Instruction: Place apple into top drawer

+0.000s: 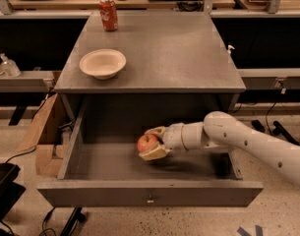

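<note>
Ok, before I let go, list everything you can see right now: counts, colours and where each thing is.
soda can: one, red, upright at the back left of the cabinet top
bowl: one, cream, front left of the cabinet top
apple: one, red with yellowish patches, inside the open drawer, held
top drawer: one, grey, pulled open below the cabinet top, small knob on its front
cardboard box: one, brown, on the floor left of the drawer
bottles: two, clear, on the ledge at the far left
arm: one, white, reaching in from the right
gripper: one, beige fingers, inside the drawer, shut on the apple
</note>
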